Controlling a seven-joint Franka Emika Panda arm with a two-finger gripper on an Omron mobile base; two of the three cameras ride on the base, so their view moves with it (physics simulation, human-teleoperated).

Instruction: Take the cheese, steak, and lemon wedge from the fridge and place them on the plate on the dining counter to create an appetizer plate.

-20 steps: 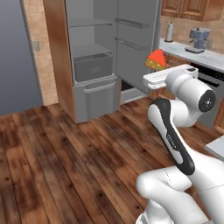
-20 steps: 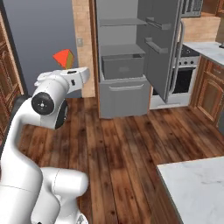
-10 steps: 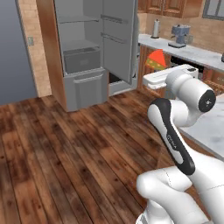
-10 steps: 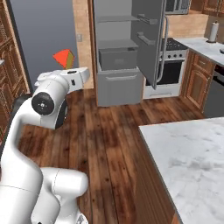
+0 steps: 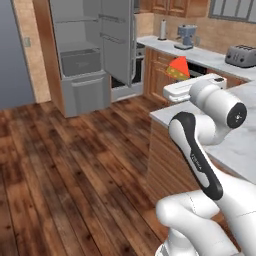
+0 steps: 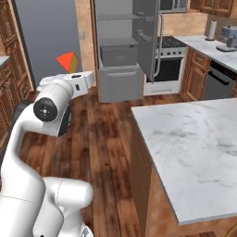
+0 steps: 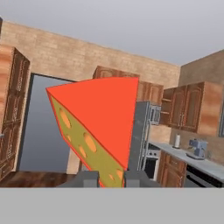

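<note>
The cheese (image 7: 98, 131), an orange-yellow wedge with holes and a red top face, sits pinched between my gripper's (image 7: 111, 178) two fingertips. From the base cameras the cheese (image 5: 177, 68) pokes up from the raised hand, and the cheese (image 6: 68, 61) is carried high above the floor. The fridge (image 5: 90, 50) stands open at the back, its grey shelves and drawer showing; the fridge (image 6: 124, 51) door is swung out. The dining counter (image 6: 194, 148), marble-topped, lies to my right. The steak, lemon wedge and plate are out of view.
A wooden floor (image 5: 65, 170) stretches between me and the fridge. Along the back wall runs a kitchen counter with a toaster (image 5: 242, 55), a coffee machine (image 5: 186, 36) and a paper-towel roll (image 5: 162, 29). A stove (image 6: 169, 60) stands beside the fridge.
The base has turned and driven away from the fridge, so the whole scene shifted left and the dining counter came into view. The grip on the cheese is unchanged.
</note>
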